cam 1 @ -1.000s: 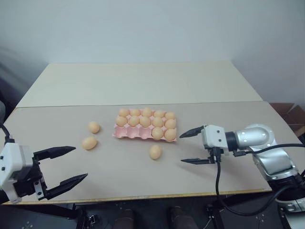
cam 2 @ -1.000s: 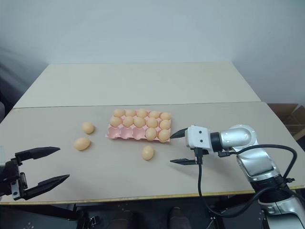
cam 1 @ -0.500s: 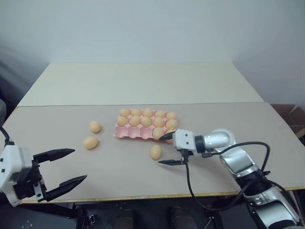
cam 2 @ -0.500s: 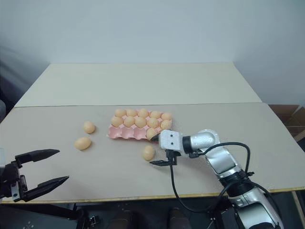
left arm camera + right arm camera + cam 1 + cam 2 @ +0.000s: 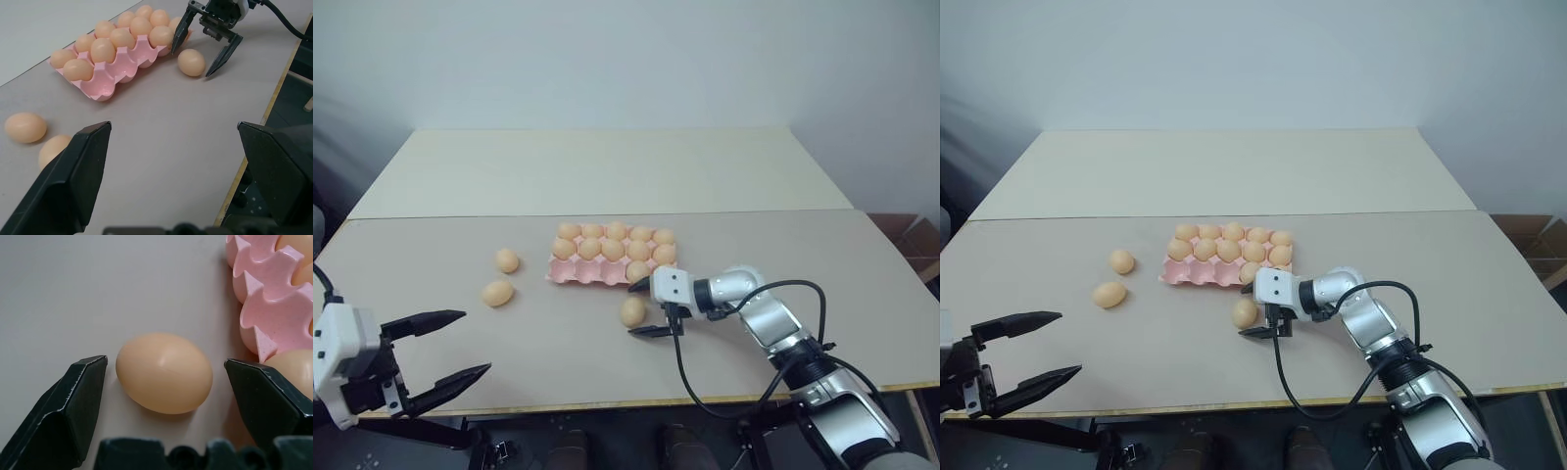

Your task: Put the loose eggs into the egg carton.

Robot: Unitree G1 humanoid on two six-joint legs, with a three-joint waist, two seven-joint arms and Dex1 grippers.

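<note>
Smooth oval egg [image 5: 164,372] between parted right end effector [image 5: 642,308] fingers, beside scalloped pink carton [image 5: 570,271].

The flat pink egg carton [image 5: 266,308] runs off the picture's edge in the right wrist view. Its eggs there are cut off too.

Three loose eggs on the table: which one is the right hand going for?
The egg lying alone just in front of the pink carton: that loose egg sits between the fingers of the right hand. The other two eggs lie off the carton's left side.
</note>
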